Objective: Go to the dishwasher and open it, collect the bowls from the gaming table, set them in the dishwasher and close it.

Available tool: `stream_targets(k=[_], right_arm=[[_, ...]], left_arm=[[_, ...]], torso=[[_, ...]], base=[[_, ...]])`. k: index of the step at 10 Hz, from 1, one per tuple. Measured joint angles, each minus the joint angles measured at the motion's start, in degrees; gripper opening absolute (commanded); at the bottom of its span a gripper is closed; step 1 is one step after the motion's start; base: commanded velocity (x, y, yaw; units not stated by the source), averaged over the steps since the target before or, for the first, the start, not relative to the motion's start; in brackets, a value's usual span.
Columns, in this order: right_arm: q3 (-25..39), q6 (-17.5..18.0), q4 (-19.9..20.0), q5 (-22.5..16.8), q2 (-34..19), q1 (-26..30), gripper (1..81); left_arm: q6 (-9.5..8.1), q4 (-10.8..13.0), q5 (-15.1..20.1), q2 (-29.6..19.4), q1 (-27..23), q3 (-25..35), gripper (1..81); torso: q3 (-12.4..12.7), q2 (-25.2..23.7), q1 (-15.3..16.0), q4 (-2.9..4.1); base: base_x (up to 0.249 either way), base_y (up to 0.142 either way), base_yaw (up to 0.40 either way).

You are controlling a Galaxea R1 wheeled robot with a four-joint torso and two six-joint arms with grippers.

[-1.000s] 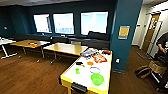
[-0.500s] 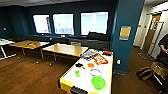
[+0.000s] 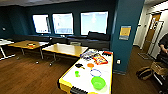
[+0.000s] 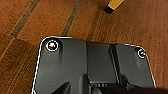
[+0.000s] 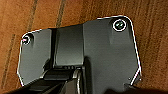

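Gaming table (image 3: 108,72) sits ahead, right of centre, with all three bowls at its near end: lime green bowl (image 3: 98,82) closest, blue-rimmed bowl (image 3: 95,72) behind it, orange bowl (image 3: 90,65) further back. Can't tell either end effector's opening; both wrist views look down at wood floor (image 4: 30,27). Judgement: approach square to the near end, stop short of the yellow edge, watch the person (image 3: 163,47) at right.

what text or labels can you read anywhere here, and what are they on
No text reads legibly.
Yellow sign on the teal pillar: blurred, unreadable.
Game boxes on the gaming table: colourful print, blurred.
Small plate by the wooden door: too small to read.
Both wrist views: no writing on the dark plate or floor.
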Motion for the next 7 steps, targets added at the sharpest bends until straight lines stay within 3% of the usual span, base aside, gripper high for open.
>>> stream_targets(k=[7], right_arm=[[0.02,0.00,0.00,0.05,0.02,0.17,81.1]], left_arm=[[0.00,0.00,-0.17,-0.05,-0.23,0.00,81.1]], torso=[[0.00,0.00,-0.05,0.00]], base=[[0.000,0.073,0.000]])
